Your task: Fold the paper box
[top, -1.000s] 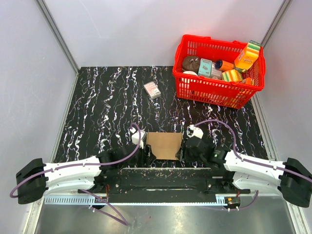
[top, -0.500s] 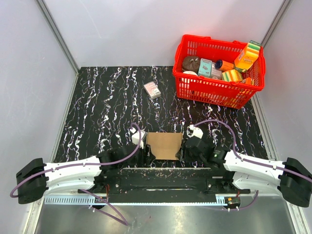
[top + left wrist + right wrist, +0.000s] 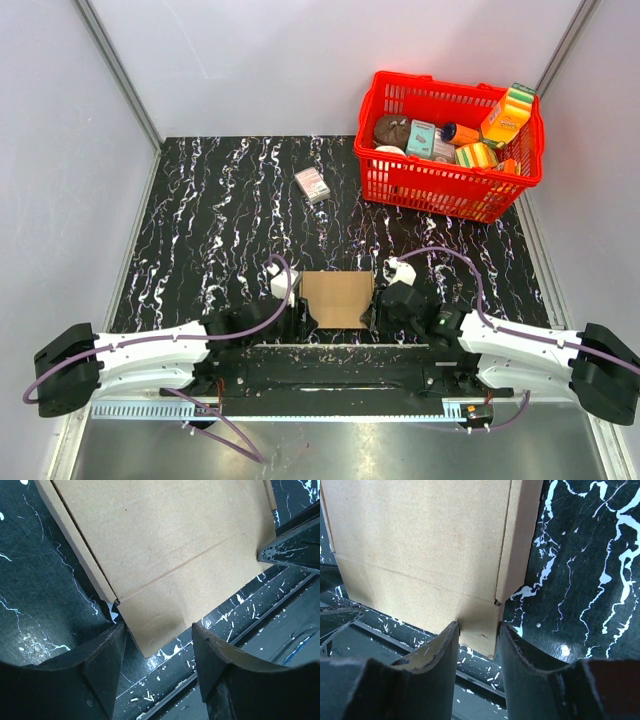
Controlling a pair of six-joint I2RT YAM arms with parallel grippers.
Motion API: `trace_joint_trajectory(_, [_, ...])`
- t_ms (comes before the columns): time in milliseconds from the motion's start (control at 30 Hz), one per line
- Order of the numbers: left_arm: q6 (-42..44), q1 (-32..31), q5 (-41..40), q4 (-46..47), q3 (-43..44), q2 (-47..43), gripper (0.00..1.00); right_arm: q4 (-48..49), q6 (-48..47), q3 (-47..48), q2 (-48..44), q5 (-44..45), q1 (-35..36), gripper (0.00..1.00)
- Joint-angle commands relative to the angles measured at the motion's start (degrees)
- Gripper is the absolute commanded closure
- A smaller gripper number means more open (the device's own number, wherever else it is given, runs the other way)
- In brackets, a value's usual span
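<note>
The paper box [image 3: 338, 297] is a shallow brown cardboard box with its lid down and front flap sticking out, lying on the black marbled table at the near middle. My left gripper [image 3: 300, 316] is at its left near corner and my right gripper [image 3: 378, 312] at its right near corner. In the left wrist view the left gripper [image 3: 159, 635] is open, with the near corner of the cardboard [image 3: 165, 555] reaching between the fingers. In the right wrist view the right gripper [image 3: 476, 630] is open more narrowly, and its fingers straddle the near corner flap of the cardboard [image 3: 420, 545], close to both its edges.
A red basket [image 3: 400, 180] of colourful grocery packs stands at the back right. A small white-and-pink carton [image 3: 312, 184] lies at the back middle. A black rail [image 3: 340, 350] runs along the near edge just in front of the cardboard. Grey walls close in on both sides.
Both arms have shifted only slightly; the left arm has crept a little to the right. The cardboard stays where it was.
</note>
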Motion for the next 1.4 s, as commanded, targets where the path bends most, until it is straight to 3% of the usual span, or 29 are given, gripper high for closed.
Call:
trace_joint_trajectory(0, [1.91, -0.31, -0.5, 4.76, -0.23, 0.57, 0.41, 4.48, -1.37, -0.75, -0.15, 2.14, 0.43, 0.57])
trace_joint_trajectory(533, [5.34, -0.31, -4.63, -2.8, 3.64, -1.0, 0.35, 2.37, -1.64, 0.04, -3.05, 3.9, 0.43, 0.57])
trace_joint_trajectory(1367, [5.25, -0.31, -3.49, 3.26, 1.88, -0.13, 0.39, 4.39, -1.46, -0.4, -2.88, 4.25, 0.52, 0.6])
